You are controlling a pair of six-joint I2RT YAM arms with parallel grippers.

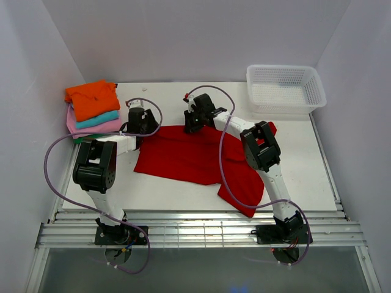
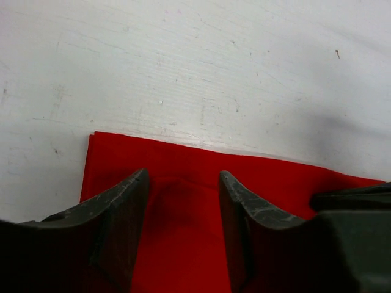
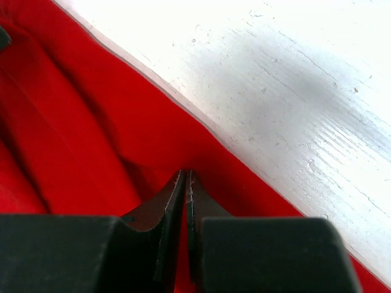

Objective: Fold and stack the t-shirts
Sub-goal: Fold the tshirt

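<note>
Only wrist views reveal grips: left end effector (image 2: pixel 183 182) released over the bright red cloth t-shirt (image 2: pixel 275 180), right end effector (image 3: pixel 185 175) clenched, seemingly pinching it.

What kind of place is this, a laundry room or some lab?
Most likely a robotics lab test cell, not a home: two robot arms bolted to a metal rail, plain white panels enclosing a white table, and a red t-shirt spread out near a stack of folded t-shirts.

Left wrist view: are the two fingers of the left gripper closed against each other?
No, the fingers of the left gripper stand apart over the red t-shirt, with red cloth showing between them.
</note>
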